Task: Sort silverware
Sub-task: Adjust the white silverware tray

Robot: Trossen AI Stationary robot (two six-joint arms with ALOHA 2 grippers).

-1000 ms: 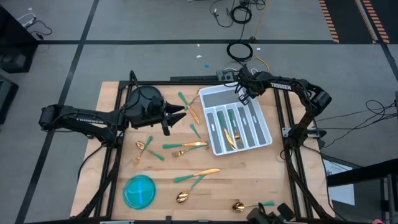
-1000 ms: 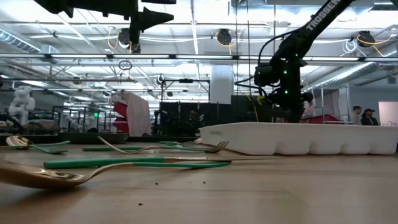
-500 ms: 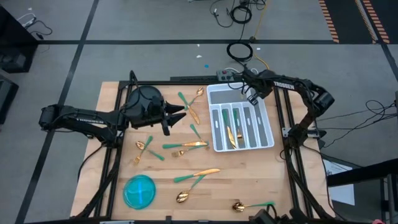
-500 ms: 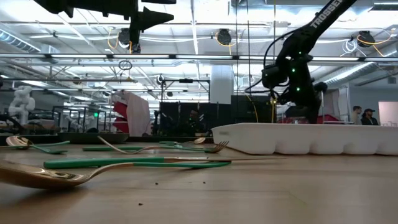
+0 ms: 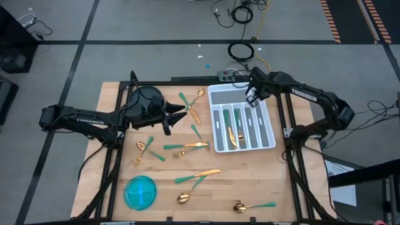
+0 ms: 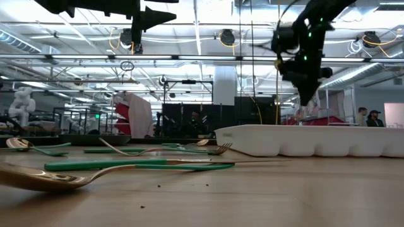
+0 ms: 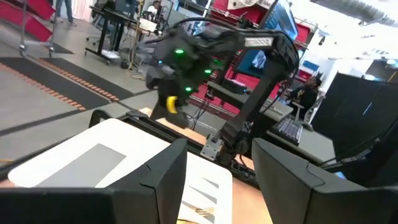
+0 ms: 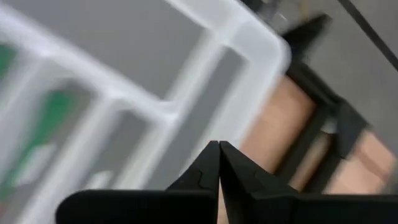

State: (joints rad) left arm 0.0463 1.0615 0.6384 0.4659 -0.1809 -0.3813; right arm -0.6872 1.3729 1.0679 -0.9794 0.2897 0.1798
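Observation:
The silverware, gold heads on teal handles, lies in two places. Several pieces lie loose on the wooden table, among them a fork (image 5: 186,145) and a spoon (image 5: 253,205). Several more (image 5: 232,132) lie in the slots of the white tray (image 5: 213,125). My right gripper (image 5: 252,102) hangs shut above the tray's far right part, pointing steeply down, with nothing between its fingers (image 8: 219,149). My left gripper (image 5: 181,115) hovers open and level above the table left of the tray, facing it (image 7: 93,155).
A round blue bowl (image 5: 140,191) stands at the near left. Loose pieces near the tray's left wall include a spoon (image 5: 199,94) and a fork (image 5: 195,115). A spoon lies between the tray and the near edge. People stand far behind the table (image 6: 372,116).
The white tray, at first skewed on the table, has been turned square and slid a little toward the right edge while my shut right gripper was at its far end. My right gripper has since risen clear above the tray, still shut.

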